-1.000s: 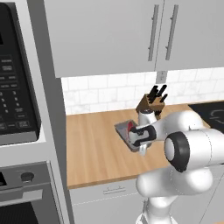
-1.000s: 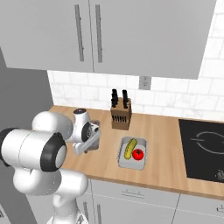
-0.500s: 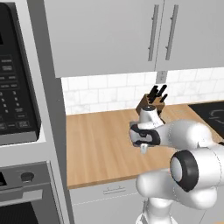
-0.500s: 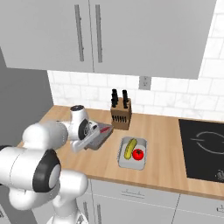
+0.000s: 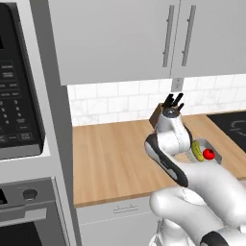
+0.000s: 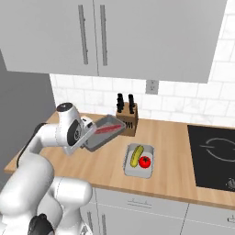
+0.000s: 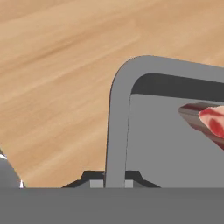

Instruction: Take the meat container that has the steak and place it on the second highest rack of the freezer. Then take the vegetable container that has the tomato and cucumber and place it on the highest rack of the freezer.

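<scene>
In the hand view, the gripper [image 7: 114, 181] is closed tight on the near rim of the meat container [image 7: 175, 144], a shallow dark-grey tray. The rim passes between the two dark finger tips [image 7: 94, 178] at the bottom of that view. The steak [image 7: 208, 121], a red strip, lies inside the tray toward its right side.

In the right base view, the meat container [image 6: 106, 131] is clear of the wooden counter [image 6: 172, 151] and held tilted, with its far end higher than the gripped end. The steak [image 6: 106, 129] lies lengthwise in it. The gripper [image 6: 87, 137] holds the tray at its lower left edge.

On the counter, to the right of the held tray, rests the paler vegetable container [image 6: 139, 159]. It contains the cucumber [image 6: 135, 156] and, touching or just beside it, the tomato [image 6: 145, 161].

Behind both trays, a knife block [image 6: 127, 121] stands against the tiled wall. A black cooktop [image 6: 213, 158] is set into the counter at the far right.
</scene>
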